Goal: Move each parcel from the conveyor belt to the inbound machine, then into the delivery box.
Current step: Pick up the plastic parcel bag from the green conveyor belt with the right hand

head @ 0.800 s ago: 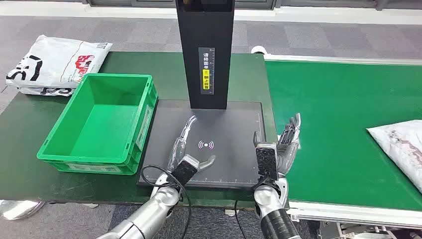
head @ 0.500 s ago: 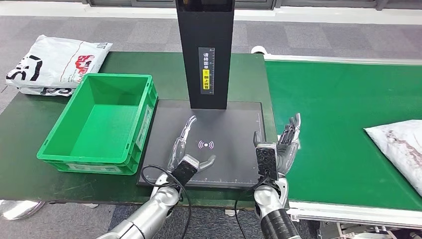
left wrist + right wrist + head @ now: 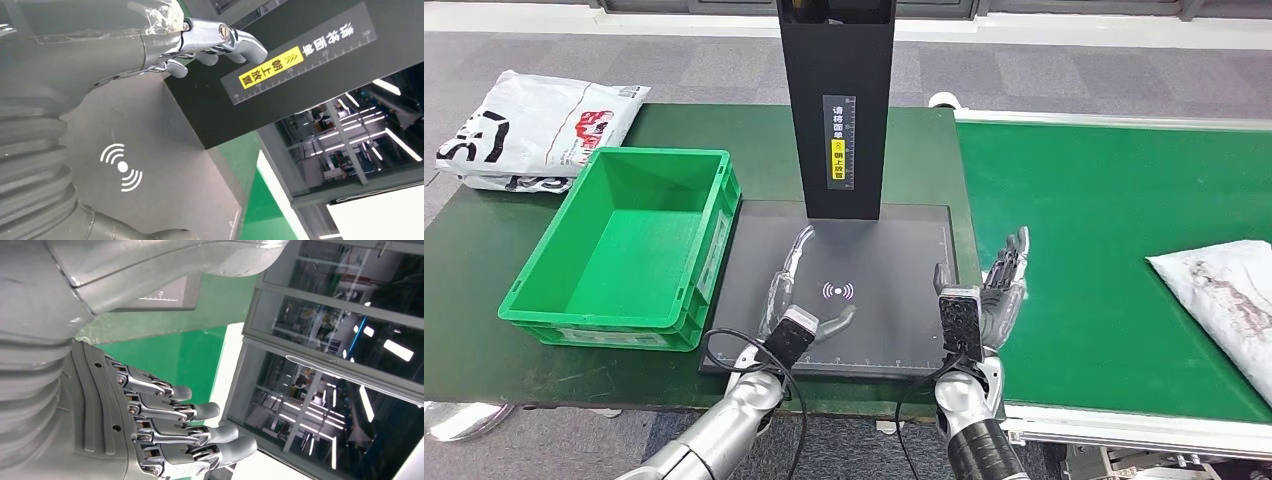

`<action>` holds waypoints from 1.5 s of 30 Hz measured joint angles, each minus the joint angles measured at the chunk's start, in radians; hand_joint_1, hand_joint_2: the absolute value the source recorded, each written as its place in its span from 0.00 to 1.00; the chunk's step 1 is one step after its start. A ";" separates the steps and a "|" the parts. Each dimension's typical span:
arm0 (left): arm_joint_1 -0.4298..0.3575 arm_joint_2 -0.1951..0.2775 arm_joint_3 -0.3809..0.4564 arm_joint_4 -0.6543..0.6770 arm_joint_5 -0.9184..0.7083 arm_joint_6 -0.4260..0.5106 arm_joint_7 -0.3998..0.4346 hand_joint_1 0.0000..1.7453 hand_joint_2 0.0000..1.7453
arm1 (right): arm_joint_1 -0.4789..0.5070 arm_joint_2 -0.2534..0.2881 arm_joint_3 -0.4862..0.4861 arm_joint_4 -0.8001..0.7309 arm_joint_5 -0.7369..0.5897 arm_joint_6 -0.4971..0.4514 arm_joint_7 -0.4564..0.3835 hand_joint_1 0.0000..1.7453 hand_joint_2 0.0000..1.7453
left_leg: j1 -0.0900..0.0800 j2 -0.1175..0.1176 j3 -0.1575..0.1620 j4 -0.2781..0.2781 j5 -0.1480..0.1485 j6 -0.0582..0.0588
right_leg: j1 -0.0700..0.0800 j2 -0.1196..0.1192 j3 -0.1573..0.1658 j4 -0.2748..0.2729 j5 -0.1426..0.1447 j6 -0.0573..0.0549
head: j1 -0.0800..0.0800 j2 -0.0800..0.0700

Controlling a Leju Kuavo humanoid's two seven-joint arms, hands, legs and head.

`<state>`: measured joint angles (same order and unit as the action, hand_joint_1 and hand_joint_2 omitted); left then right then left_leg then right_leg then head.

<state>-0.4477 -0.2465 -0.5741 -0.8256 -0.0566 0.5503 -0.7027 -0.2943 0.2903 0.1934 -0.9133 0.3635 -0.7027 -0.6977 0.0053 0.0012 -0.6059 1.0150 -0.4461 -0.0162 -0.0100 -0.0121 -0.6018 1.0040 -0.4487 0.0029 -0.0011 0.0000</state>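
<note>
The parcel (image 3: 1221, 300) on the belt (image 3: 1104, 240) is cut off by the right edge of the head view, so its full shape is unclear; what shows is a crumpled white bag with faint reddish print, lying well right of both hands. The left hand (image 3: 799, 295) hovers over the dark scanner pad (image 3: 894, 260) and the right hand (image 3: 994, 290) at the belt's near-left edge, both with fingers spread and holding nothing. A second white parcel (image 3: 529, 130) lies beyond the green box (image 3: 629, 245).
</note>
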 joint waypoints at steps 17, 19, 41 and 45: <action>-0.087 0.007 0.156 0.132 0.077 -0.296 0.000 0.00 1.00 | -0.071 -0.071 0.005 0.027 -0.272 0.028 0.000 0.00 1.00 | 0.000 0.000 0.000 0.000 0.001 0.000 | 0.000 0.000 0.000 0.000 0.001 0.000 | 0.000 0.000; -0.102 0.007 0.188 0.159 0.078 -0.307 0.000 0.00 1.00 | -0.084 -0.082 0.002 0.045 -0.233 0.010 0.000 0.00 1.00 | 0.000 0.000 0.001 0.000 0.001 0.000 | 0.000 0.000 0.000 0.000 0.001 0.000 | 0.000 0.000; -0.204 0.013 0.334 0.363 0.049 -0.342 0.013 0.00 1.00 | -0.198 -0.093 -0.780 0.141 0.833 -0.001 0.059 0.00 1.00 | -0.001 -0.002 0.000 0.000 0.001 0.000 | -0.001 -0.002 0.001 0.000 0.002 0.001 | 0.000 0.000; -0.204 0.017 0.346 0.368 0.030 -0.317 0.026 0.00 1.00 | -0.212 -0.094 -0.915 0.106 1.089 -0.001 0.226 0.00 1.00 | -0.001 -0.002 0.000 0.000 0.001 0.000 | -0.001 -0.001 0.001 0.000 0.002 0.001 | 0.000 0.000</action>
<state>-0.6519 -0.2297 -0.2281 -0.4575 -0.0263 0.2328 -0.6768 -0.5062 0.1964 -0.7221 -0.8073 1.4525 -0.7040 -0.4721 0.0042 -0.0006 -0.6056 1.0154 -0.4451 -0.0161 -0.0110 -0.0131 -0.6009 1.0041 -0.4471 0.0035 -0.0010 0.0000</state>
